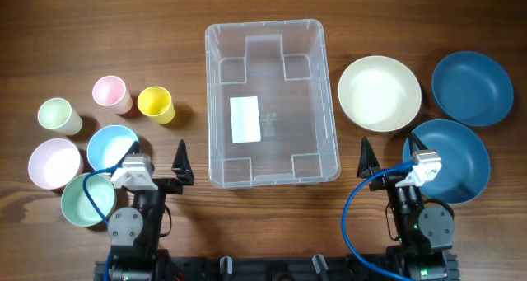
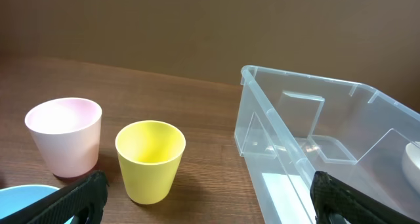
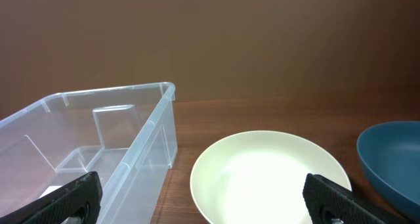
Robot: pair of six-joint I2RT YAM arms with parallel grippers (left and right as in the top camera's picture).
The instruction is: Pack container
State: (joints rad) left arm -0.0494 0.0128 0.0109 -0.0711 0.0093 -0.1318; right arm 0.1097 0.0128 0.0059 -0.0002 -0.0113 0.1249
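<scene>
Cups [image 1: 155,102] sit by the left claw [image 2: 211,207], bowls [image 1: 380,93] by the right claw [image 3: 203,201], both spread apart and empty, likely so each loads the container [image 1: 280,91].

A large clear plastic container [image 1: 290,108] with rounded corners and a thick rim is sitting upright, its top open. It is lying just ahead of, and between, the left gripper [image 1: 156,156] and right gripper [image 1: 389,156], with a white label [image 1: 244,119] showing on its base.
</scene>
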